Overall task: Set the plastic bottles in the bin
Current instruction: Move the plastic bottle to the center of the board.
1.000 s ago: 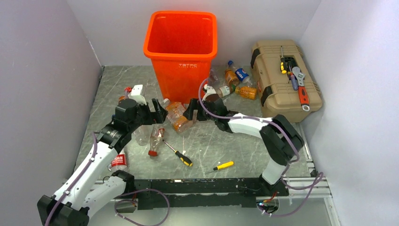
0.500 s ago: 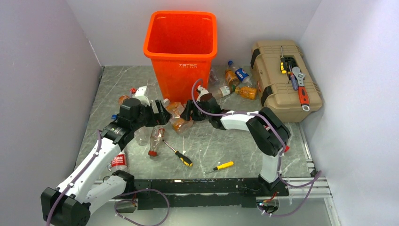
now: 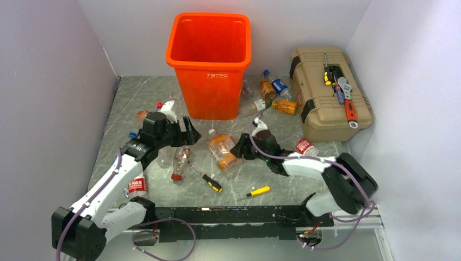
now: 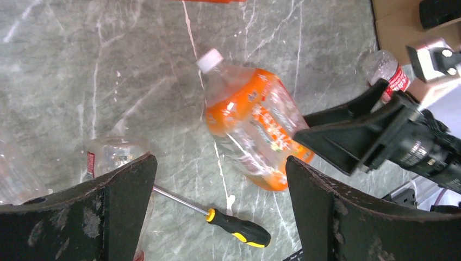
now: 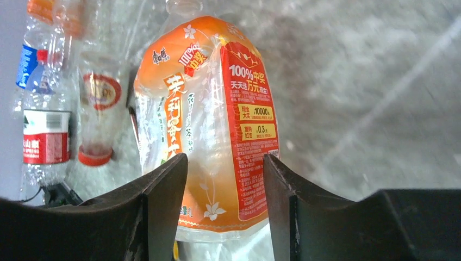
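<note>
Where the right wrist camera looks close, the right gripper (image 5: 225,163) squeezes both sides of a squashed clear plastic bottle with an orange label (image 5: 212,103); from above its grip is hard to see. The left gripper (image 4: 217,163) hangs wide open, holding nothing. A yellow-handled screwdriver (image 4: 239,232) lies near. Farther back stands the tall orange plastic bin (image 3: 209,92) on the grey marble table (image 3: 136,92), white walls (image 3: 49,81) around.
</note>
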Controlling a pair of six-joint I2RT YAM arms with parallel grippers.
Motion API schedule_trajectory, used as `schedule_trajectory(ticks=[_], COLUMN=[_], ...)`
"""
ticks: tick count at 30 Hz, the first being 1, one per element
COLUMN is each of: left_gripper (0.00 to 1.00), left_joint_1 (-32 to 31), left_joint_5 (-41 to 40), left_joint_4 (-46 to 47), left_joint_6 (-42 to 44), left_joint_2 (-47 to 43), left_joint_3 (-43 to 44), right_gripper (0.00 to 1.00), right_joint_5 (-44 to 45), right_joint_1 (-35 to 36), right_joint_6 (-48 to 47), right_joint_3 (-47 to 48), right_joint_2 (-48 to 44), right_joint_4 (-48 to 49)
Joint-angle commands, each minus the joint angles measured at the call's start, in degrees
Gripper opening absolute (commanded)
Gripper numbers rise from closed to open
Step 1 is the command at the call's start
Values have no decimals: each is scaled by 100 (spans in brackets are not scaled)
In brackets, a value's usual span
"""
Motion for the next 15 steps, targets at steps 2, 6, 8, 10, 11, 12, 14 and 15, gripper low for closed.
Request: schedule_trajectory(ticks=[2, 6, 8, 10, 11, 12, 14, 15], left_gripper=[92, 90, 90, 90, 88, 88, 87, 86], left_joint_1=[-154, -643, -872, -1034, -1102, -1150, -1293, -1342], left_joint_5=[529, 503, 467, 486, 570, 616, 569, 540], left_joint_4=[280, 210, 135, 245, 428, 617, 877, 929], left_joint_6=[35, 118, 95, -87, -258, -341, -586, -634], left_joint_2=[327, 738, 929, 1061, 1136, 1193, 1380, 1487], left_joint_3=[101, 245, 353, 297, 204, 110, 5, -4], right_gripper=[61, 81, 89, 92, 93, 94, 94, 95], right_joint_5=[364, 416, 521, 461, 320, 195, -24, -75], right_joint_1=[31, 20, 3, -36, -68, -93, -137, -142], right_joint_6=[438, 469, 473, 432, 425, 429, 444, 469], right_joint_3=[-923, -991, -941, -888, -869, -870, -914, -952], right_joint_2=[-1278, -1965, -2136, -2178, -2160, -2126, -2031, -2013], right_joint_4=[-325, -807, -978, -1042, -1046, -1025, -886, -828])
